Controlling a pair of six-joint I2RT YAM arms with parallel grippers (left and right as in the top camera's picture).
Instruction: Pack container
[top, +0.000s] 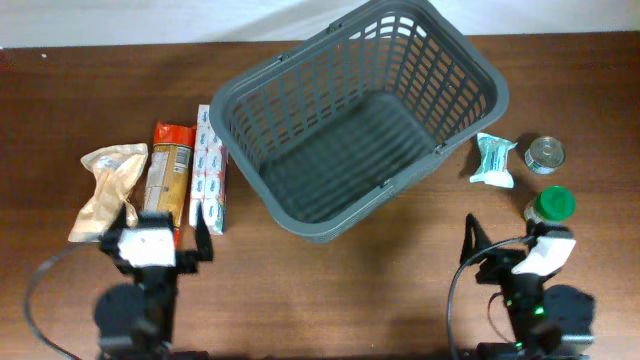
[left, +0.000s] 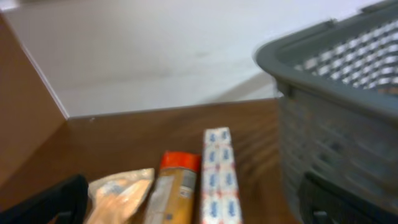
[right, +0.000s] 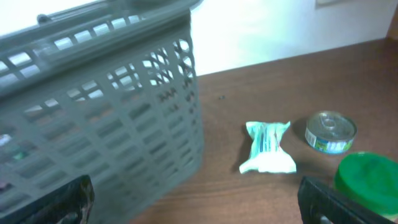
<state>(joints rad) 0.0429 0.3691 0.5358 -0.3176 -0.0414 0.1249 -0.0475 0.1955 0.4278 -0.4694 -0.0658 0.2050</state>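
Note:
The large dark grey lattice basket (top: 360, 120) stands empty at the table's middle back; its wall shows in the left wrist view (left: 336, 124) and the right wrist view (right: 99, 118). Left of it lie a tan bag (top: 105, 190), an orange-capped packet (top: 168, 170) and a long white-and-blue box (top: 208, 165). Right of it lie a pale green wrapped packet (top: 494, 160), a small tin can (top: 545, 155) and a green-lidded jar (top: 550, 207). My left gripper (top: 160, 235) is open and empty near the front, below the packets. My right gripper (top: 510, 245) is open and empty below the jar.
The brown wooden table meets a white wall at the back. The basket's handle lies folded along its far rim (top: 330, 30). Both arm bases sit at the front edge.

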